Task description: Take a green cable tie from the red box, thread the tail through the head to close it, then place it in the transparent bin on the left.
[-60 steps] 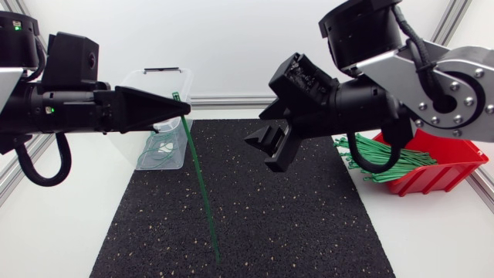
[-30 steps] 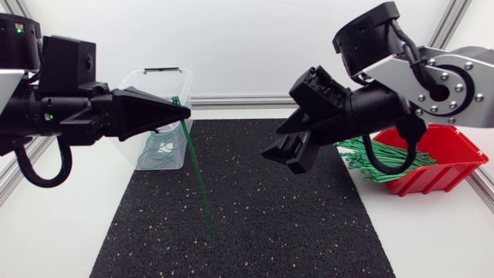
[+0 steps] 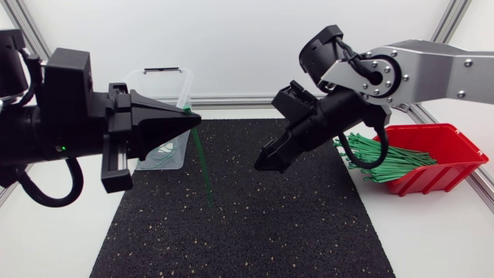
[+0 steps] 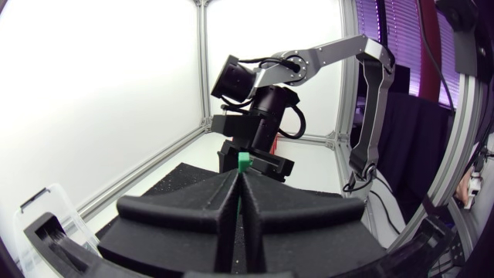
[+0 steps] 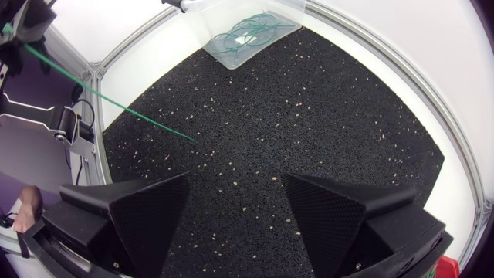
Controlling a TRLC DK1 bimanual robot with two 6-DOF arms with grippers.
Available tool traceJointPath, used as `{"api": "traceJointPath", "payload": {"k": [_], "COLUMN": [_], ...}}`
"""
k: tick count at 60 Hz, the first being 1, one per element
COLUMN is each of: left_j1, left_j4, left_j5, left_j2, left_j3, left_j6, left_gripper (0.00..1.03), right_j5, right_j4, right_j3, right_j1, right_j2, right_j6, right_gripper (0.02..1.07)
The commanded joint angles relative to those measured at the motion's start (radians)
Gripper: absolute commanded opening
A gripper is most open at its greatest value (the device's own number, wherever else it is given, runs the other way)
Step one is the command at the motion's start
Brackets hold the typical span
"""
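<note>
Right fingers (image 5: 332, 208) lower, apart over speckled mat (image 3: 293, 224); left fingers (image 3: 166, 122) tight on cable tie (image 3: 202, 161).

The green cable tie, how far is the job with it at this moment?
Done: one green cable tie is out of the red box; the left end effector is shut on its head end, tail hanging free. In hand: the right end effector is open and empty, apart from the tail. Left: threading the tail through the head, then placing it in the transparent bin.
</note>
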Motion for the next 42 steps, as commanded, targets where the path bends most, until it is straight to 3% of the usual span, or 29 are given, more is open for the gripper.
{"api": "traceJointPath", "payload": {"k": [1,23,42], "left_j1": [-0.056,-0.259,-0.282], "left_j4": [0.024,0.113,0.151], "left_j5": [-0.061,-0.354,-0.400], "left_j2": [-0.036,-0.073,-0.073], "left_j3": [-0.038,-0.101,-0.131], "left_j6": [0.067,0.233,0.304], "left_gripper": [0.04,0.04,0.04], "right_j5": [-0.021,-0.098,-0.095], "right_j4": [-0.043,-0.173,-0.181], "right_j3": [0.050,0.210,0.236], "right_j1": [-0.016,-0.065,-0.062], "right_j2": [0.058,0.216,0.277], "right_j6": [0.053,0.167,0.236], "right_gripper": [0.89,0.84,0.84]}}
